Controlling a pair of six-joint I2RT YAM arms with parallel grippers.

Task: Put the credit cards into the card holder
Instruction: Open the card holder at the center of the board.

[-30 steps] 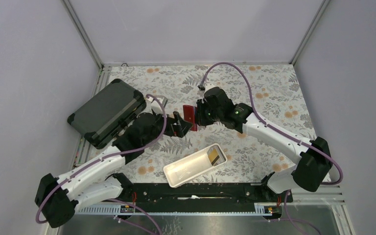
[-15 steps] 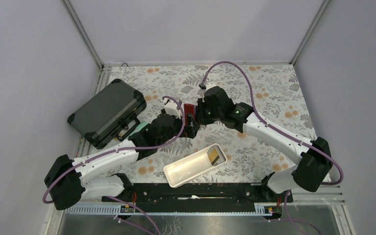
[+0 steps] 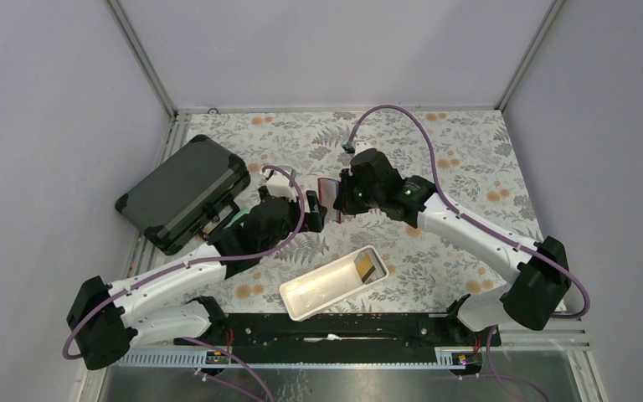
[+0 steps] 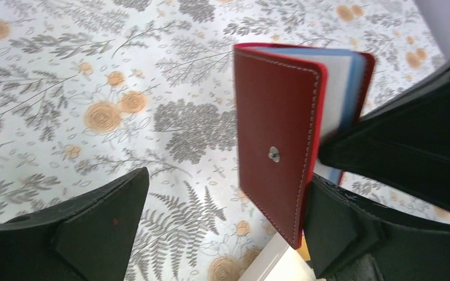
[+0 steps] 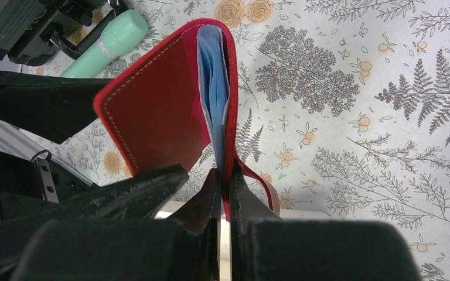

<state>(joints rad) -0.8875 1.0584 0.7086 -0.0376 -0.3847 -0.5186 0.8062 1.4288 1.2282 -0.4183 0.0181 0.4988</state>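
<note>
Top view: fixed high above and behind the arm bases, looking down on the whole floral table [image 3: 469, 167], far from the card holder [image 3: 327, 188] near mid-table.

Left wrist view: very close to the card holder [image 4: 275, 140], low over the tabletop, facing its snap-side cover at a slant, with left gripper [image 4: 222, 234] fingers framing the lower corners.

Right wrist view: closer still, looking from the clamped end of the card holder [image 5: 158, 111] along its open edge, with right gripper [image 5: 222, 193] fingers filling the bottom.

Shared by all three: the card holder and the floral surface around it.
</note>
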